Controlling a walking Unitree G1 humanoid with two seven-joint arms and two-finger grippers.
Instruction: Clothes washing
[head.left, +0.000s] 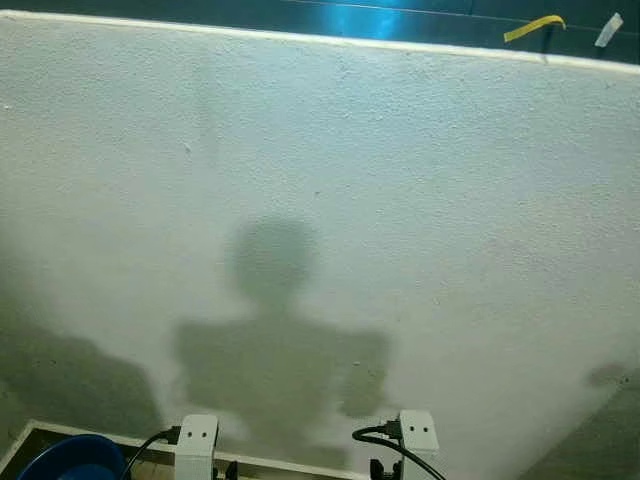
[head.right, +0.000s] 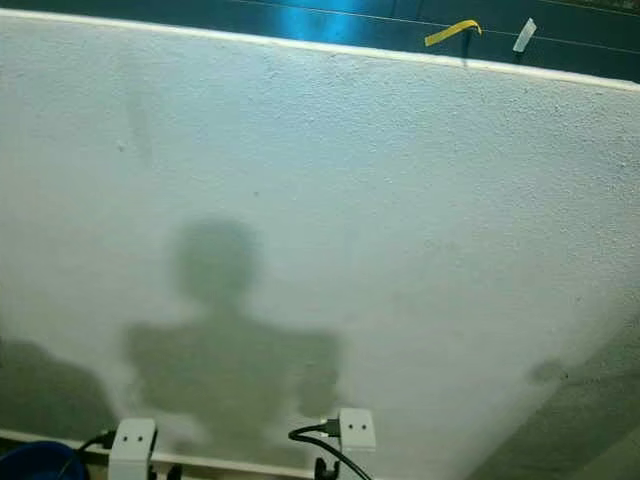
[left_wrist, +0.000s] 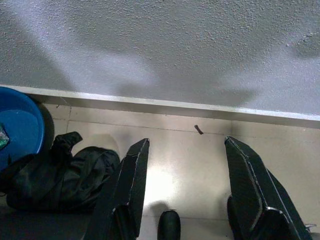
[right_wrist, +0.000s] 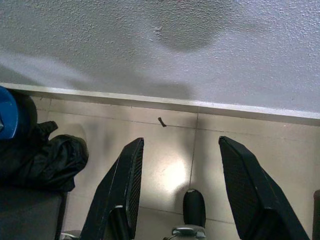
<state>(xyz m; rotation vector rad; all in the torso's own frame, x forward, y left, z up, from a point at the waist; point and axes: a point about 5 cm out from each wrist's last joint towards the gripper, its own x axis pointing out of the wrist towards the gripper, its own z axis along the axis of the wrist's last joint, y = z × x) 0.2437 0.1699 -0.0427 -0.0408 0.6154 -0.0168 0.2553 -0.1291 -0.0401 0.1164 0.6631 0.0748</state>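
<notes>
A crumpled black garment (left_wrist: 60, 172) lies on the tiled floor beside a blue basin (left_wrist: 17, 125), close to the white wall. The same garment (right_wrist: 42, 157) appears in the right wrist view, with the basin's edge (right_wrist: 6, 120) behind it. My left gripper (left_wrist: 186, 150) hangs open above bare tiles, to one side of the garment, holding nothing. My right gripper (right_wrist: 180, 147) is open too, further from the garment, over the floor near the skirting. In the head view the blue basin (head.left: 70, 458) peeks in at the bottom left.
A white textured wall (head.left: 330, 200) stands directly ahead, with my shadow on it. A pale skirting board (left_wrist: 165, 104) runs along its foot. Both white wrist housings (head.left: 196, 440) (head.left: 418, 433) sit at the bottom edge. Yellow tape (head.left: 533, 27) hangs above the wall's top.
</notes>
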